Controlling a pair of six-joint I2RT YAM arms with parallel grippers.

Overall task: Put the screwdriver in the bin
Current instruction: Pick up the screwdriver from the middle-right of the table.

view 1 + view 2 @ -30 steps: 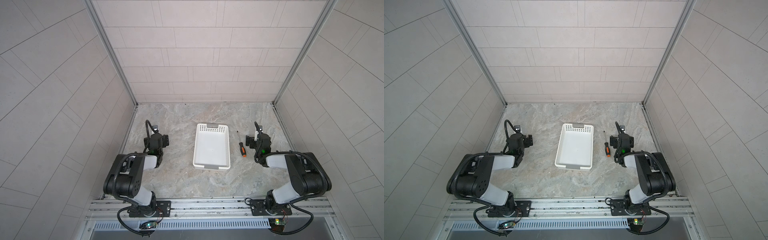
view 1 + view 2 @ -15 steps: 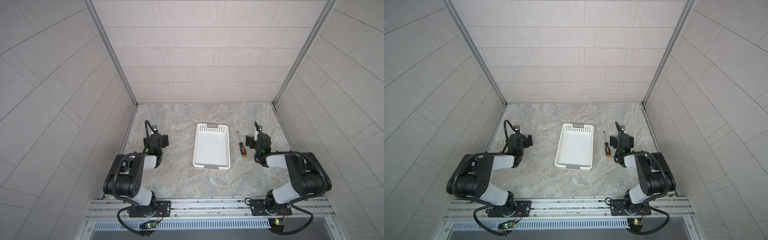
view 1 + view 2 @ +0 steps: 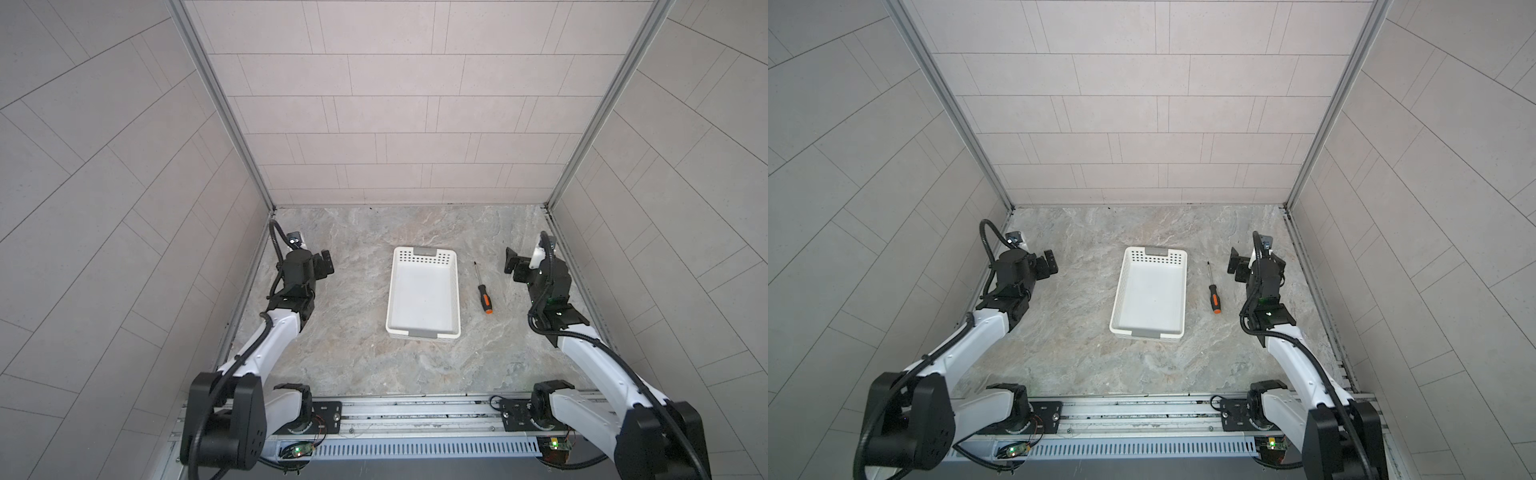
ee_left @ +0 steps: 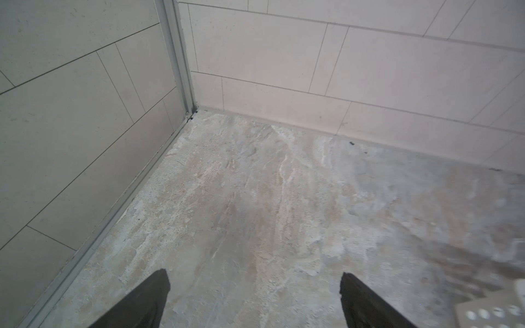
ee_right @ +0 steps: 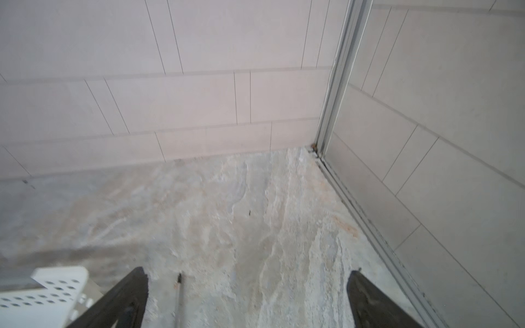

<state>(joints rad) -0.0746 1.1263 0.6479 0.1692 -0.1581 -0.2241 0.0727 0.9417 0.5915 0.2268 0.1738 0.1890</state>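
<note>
Obs: the screwdriver (image 3: 482, 287) is lying flat on the tabletop (image 3: 353, 353), right of centre. It's just beside the bin (image 3: 424, 259), on the bin's right-edge side, and not touching it. Both top views are showing this. The bin is sitting mid-tabletop w/ nothing in it, long walls running front edge to back edge.

Long axis: we're reading it as approx parallel to the bin's long wall. The shaft tip is pointing to the back edge. The orange cap is pointing to the front edge, angled slightly toward the right edge.

R arm: the right gripper (image 3: 514, 266) is hovering near the right edge, about level w/ the shaft tip, jaws spread wide, nothing in them. The right wrist view is catching only the shaft tip, between the fingers, close to the bin-side one.

L arm: the left gripper (image 3: 324, 266) is sitting near the left edge, jaws apart, empty, w/ the bin between it and the tool.

Judgement: R arm is nearer. From it the handle is lying inward and toward the front edge, so we're expecting a grasp across the axis.
</note>
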